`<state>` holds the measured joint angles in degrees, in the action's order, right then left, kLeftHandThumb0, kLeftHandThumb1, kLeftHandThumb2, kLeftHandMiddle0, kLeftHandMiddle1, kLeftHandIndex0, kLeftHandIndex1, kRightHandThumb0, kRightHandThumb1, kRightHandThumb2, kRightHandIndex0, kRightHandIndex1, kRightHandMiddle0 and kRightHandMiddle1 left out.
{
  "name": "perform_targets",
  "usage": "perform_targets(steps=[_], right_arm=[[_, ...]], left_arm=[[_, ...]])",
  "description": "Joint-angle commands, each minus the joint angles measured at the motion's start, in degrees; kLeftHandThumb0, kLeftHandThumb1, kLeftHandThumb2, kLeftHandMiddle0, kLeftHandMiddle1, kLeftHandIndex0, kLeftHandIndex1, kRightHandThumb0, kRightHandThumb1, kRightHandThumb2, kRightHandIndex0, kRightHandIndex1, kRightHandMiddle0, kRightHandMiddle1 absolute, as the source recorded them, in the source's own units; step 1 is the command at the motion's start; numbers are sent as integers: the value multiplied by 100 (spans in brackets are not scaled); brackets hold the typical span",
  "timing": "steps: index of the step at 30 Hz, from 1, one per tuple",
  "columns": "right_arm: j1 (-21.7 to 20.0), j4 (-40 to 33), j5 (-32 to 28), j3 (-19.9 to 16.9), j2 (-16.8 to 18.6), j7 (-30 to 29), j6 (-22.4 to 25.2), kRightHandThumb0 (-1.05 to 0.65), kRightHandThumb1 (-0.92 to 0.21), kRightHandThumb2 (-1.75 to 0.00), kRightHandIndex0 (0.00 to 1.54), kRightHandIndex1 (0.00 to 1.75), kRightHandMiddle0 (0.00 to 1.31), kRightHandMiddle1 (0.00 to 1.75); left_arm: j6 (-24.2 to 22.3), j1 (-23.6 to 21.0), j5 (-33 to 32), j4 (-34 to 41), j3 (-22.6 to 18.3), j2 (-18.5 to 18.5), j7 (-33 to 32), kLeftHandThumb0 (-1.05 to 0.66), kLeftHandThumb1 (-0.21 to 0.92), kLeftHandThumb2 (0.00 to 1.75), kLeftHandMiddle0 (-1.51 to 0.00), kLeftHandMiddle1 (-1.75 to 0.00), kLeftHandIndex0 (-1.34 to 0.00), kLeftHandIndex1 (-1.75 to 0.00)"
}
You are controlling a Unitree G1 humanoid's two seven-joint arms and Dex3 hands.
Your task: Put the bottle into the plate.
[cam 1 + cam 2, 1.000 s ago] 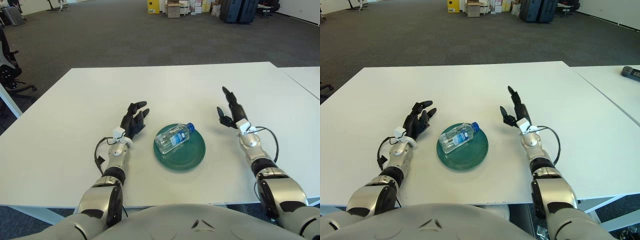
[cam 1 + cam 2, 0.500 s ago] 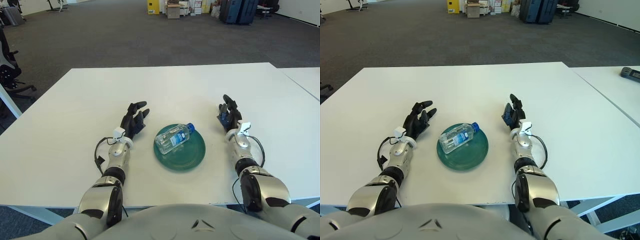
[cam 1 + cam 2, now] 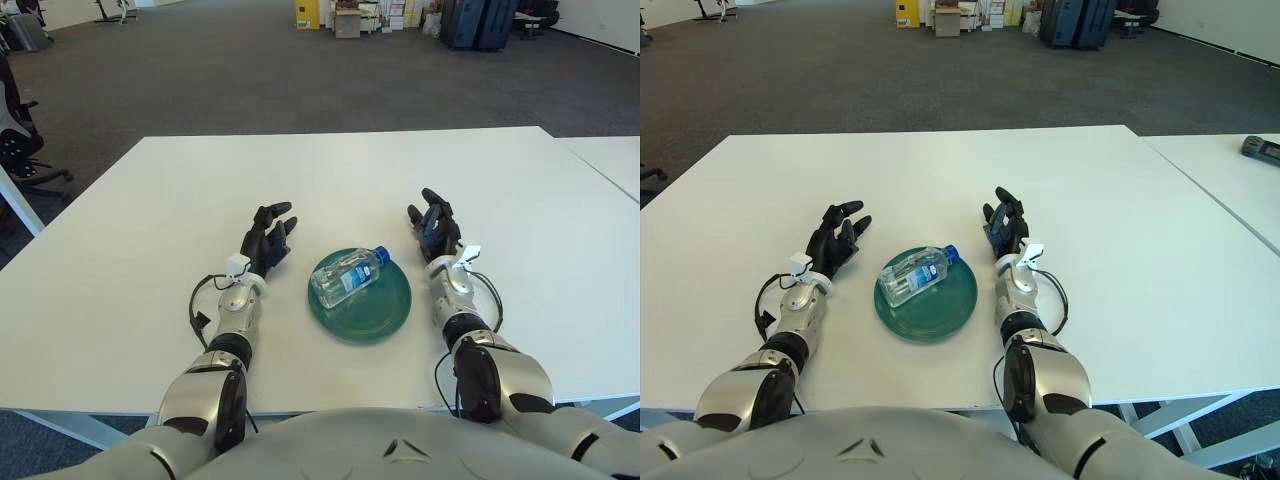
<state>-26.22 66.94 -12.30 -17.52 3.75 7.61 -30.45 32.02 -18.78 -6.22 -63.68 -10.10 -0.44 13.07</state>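
Observation:
A clear plastic bottle (image 3: 348,276) with a blue cap lies on its side on the dark green plate (image 3: 385,309) near the table's front edge. My left hand (image 3: 268,237) rests on the table just left of the plate, fingers spread and empty. My right hand (image 3: 434,225) rests on the table just right of the plate, fingers relaxed and empty. Neither hand touches the bottle or the plate.
The white table (image 3: 340,180) stretches far behind the plate. A second white table (image 3: 612,160) adjoins at the right. Beyond lies grey carpet with boxes and cases at the far wall, and an office chair (image 3: 15,140) at the far left.
My right hand has come down and swung inward, from raised and out to the right to resting close beside the plate. The left hand, bottle and plate have not moved.

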Motion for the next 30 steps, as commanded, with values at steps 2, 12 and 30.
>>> perform_targets(steps=[2,12,30], right_arm=[[424,494,-114,-142,40,-59,689,-73,-92,-97,40,8,0,82],[410,449,-19,-155,-41,-138,600,-75,-92,-100,41,8,0,83],[500,311,218,11,-190,-184,353,-74,-92,-95,44,9,0,89]], left_arm=[[-273,274,-17,-290,-44,-30,-99,-82,92,84,-53,-22,-10,-108],[-170,258,-44,-316,-90,-38,-68,-81,92,83,-54,-24,-12,-110],[63,277,-42,-216,-98,5,76,-77,92,83,-47,-23,-1,-99]])
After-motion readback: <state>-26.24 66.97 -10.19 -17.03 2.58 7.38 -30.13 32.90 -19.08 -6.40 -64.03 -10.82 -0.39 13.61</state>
